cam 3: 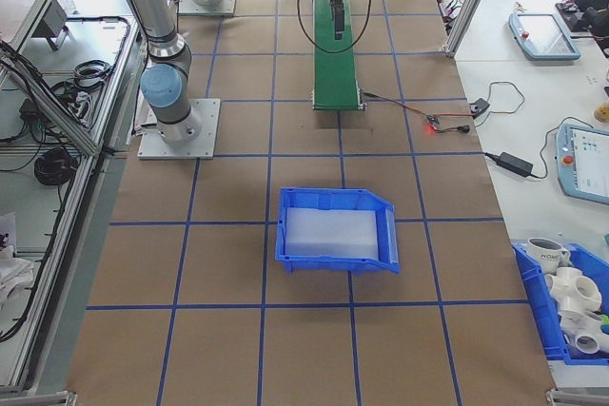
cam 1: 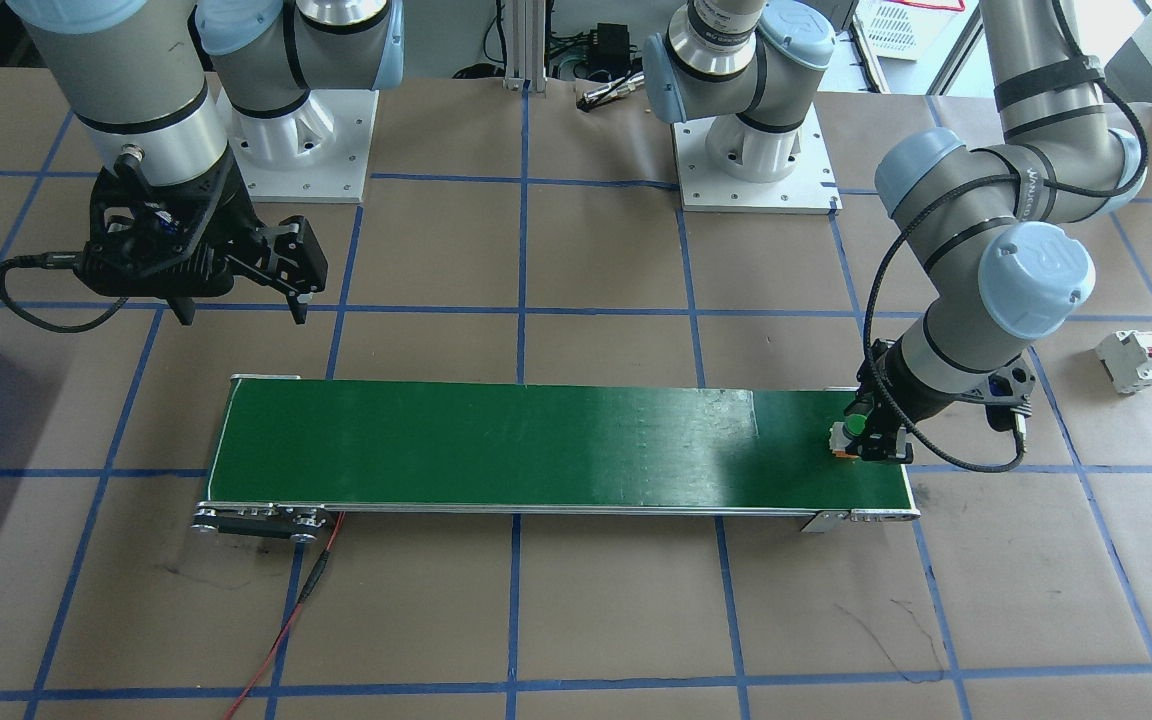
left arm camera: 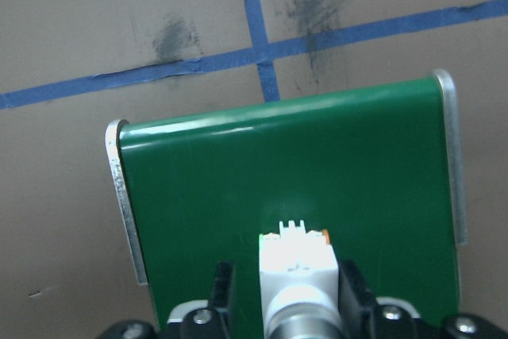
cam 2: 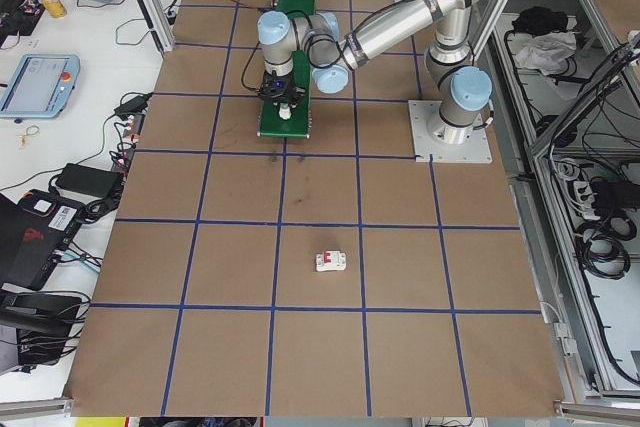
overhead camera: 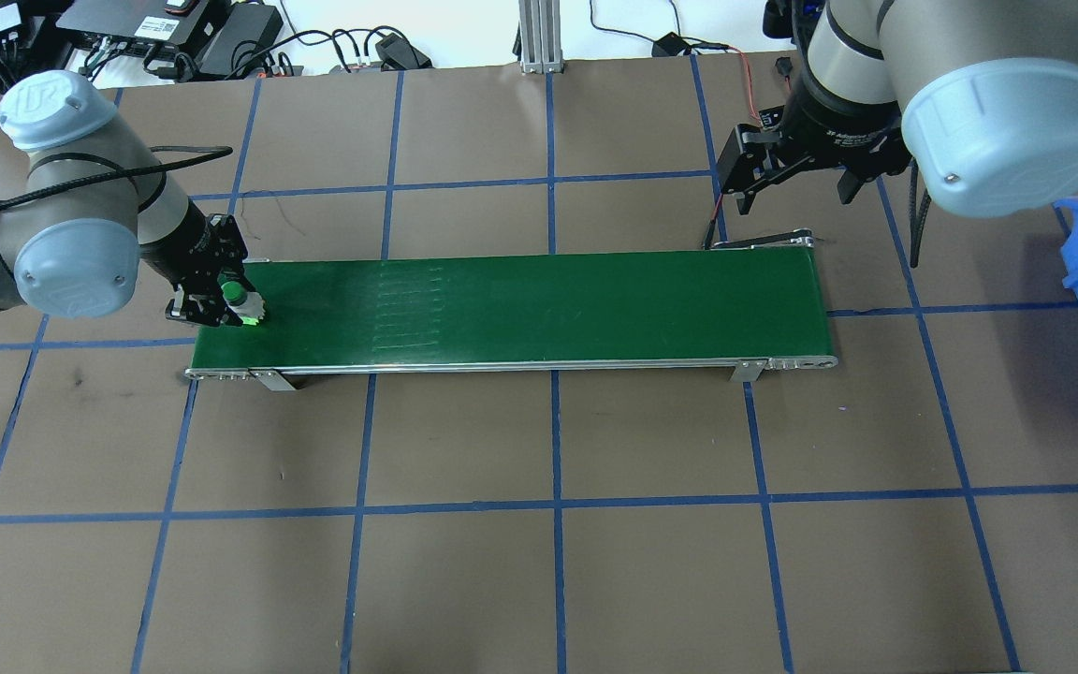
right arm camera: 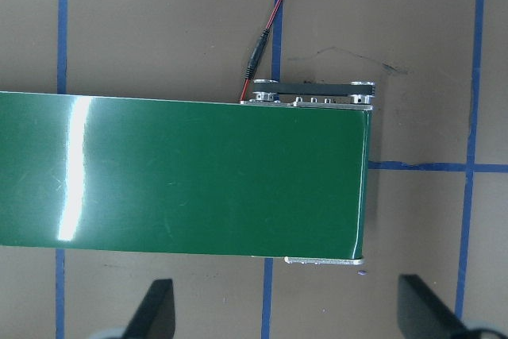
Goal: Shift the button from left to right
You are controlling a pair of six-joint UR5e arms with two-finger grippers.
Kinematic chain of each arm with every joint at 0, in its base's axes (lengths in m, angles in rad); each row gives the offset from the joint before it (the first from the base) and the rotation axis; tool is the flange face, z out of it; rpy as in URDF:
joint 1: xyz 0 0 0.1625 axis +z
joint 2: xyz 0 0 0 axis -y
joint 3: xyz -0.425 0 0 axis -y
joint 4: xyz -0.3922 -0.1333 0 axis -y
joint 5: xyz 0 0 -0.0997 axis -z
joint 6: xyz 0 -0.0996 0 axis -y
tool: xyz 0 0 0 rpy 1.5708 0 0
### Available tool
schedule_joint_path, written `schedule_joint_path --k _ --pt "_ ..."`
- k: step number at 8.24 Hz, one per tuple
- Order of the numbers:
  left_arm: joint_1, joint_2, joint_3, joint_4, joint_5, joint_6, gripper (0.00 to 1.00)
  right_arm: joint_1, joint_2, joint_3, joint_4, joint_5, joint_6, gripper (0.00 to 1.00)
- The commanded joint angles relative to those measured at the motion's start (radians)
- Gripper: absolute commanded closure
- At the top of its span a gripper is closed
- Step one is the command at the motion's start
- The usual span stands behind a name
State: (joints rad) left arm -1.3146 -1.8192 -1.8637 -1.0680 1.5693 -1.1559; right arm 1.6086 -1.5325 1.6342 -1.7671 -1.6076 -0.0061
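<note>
Between the left gripper's (left arm camera: 278, 307) open fingers, the button (left arm camera: 295, 260) sits at the left end of the green belt (overhead camera: 539, 304); lifting straight off should keep it steady, while the right gripper (overhead camera: 796, 183) waits open beyond the belt's right end

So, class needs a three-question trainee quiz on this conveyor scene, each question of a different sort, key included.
1. True or false: the left gripper is shut on the button.
2. The right gripper is: A) holding a block, B) open and empty, C) resting on the belt.
3. Fill in: the button is at the green belt's ____ end, by the robot's sides.

Key: 1 false; 2 B; 3 left.
</note>
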Motion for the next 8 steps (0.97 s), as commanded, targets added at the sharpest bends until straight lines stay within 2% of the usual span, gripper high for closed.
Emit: schedule_joint_path --k 1,4,5,6,8 --pt "0.0 -0.008 0.0 0.005 0.003 -0.001 0.23 -0.001 0.0 0.001 0.0 0.0 0.0 0.0" --pt "0.0 -0.008 0.0 0.005 0.044 0.001 0.16 0.0 0.0 0.001 0.0 0.002 0.0 0.0" --pt "0.0 -0.003 0.0 0.003 0.05 0.008 0.0 -0.001 0.0 0.001 0.0 0.002 0.0 0.0" --pt "-0.006 0.008 0.006 0.002 0.105 0.042 0.0 0.0 0.0 0.001 0.0 0.003 0.0 0.0" --pt "-0.044 0.075 0.008 -0.013 0.112 0.213 0.0 -0.001 0.008 0.001 -0.003 0.006 -0.002 0.0"
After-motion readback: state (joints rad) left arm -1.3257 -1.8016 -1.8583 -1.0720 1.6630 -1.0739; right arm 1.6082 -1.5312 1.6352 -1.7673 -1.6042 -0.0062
